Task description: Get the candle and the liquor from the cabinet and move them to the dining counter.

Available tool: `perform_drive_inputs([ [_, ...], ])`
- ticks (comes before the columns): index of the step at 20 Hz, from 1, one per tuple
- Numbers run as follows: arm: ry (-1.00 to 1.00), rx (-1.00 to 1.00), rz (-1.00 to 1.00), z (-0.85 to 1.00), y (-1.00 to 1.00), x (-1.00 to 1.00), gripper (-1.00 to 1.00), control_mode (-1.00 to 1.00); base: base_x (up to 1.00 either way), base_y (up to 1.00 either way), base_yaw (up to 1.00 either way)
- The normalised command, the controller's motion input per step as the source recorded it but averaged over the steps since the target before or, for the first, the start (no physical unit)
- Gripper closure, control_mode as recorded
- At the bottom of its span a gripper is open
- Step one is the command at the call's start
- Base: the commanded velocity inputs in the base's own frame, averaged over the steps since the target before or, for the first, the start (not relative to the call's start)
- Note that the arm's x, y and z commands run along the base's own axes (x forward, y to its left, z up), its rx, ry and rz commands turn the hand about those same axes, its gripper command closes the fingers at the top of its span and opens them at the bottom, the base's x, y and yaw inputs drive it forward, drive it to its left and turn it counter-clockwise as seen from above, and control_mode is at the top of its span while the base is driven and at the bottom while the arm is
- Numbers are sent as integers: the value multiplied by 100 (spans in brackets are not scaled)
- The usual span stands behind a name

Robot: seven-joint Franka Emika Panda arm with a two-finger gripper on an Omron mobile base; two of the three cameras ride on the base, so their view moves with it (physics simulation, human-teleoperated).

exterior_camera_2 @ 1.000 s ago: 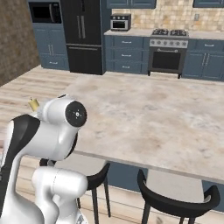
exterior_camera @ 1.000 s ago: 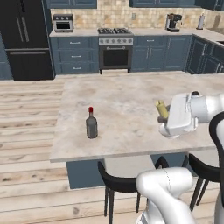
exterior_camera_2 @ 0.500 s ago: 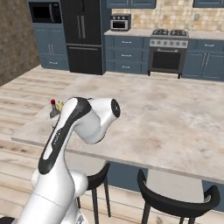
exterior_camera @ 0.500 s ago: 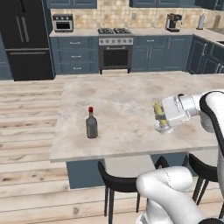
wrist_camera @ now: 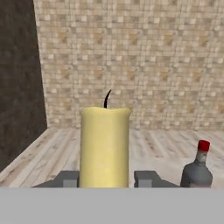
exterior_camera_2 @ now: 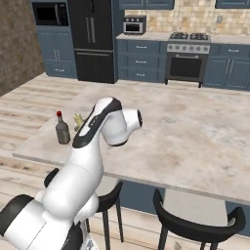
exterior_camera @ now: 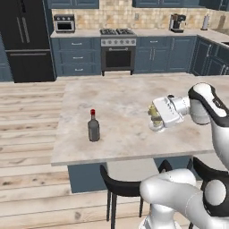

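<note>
Left base view: the white arm's hand has swung round and come down since a second ago, so the thick yellow pillar candle (exterior_camera: pixel 154 114) now sits over the beige marbled stone bench (exterior_camera: pixel 120 96), near its right part toward the stool-side edge. Its silvery saucer holder is still well above the stone. The gripper (exterior_camera: pixel 156 117) holds it with the fingers closed on the candle. The small dark glass liquor bottle with a red cap (exterior_camera: pixel 93 126) already stands upright near the bench's left edge, well apart from the candle, so I judge only lowering the candle to the bench and releasing it is left.

Right base view: the liquor bottle (exterior_camera_2: pixel 61 128) stands near the bench's left corner; the candle (exterior_camera_2: pixel 78 120) peeks out beside the arm.

Hand view: the candle (wrist_camera: pixel 105 146) stands upright between the two fingers (wrist_camera: pixel 67 179), long axis vertical, black wick up. The liquor bottle (wrist_camera: pixel 197 169) is also upright, neck up.
</note>
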Motion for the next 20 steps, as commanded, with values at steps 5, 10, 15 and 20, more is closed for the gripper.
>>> perform_drive_inputs([
  [5, -16, 10, 23, -40, 0, 58, 100, -100, 0, 0, 0],
  [10, -7, 15, 15, -31, 0, 54, 100, -100, 0, 0, 0],
  [15, 0, 17, 3, -16, 0, 34, 100, -100, 0, 0, 0],
  [20, 0, 4, 0, -3, 0, 8, 100, -100, 0, 0, 0],
])
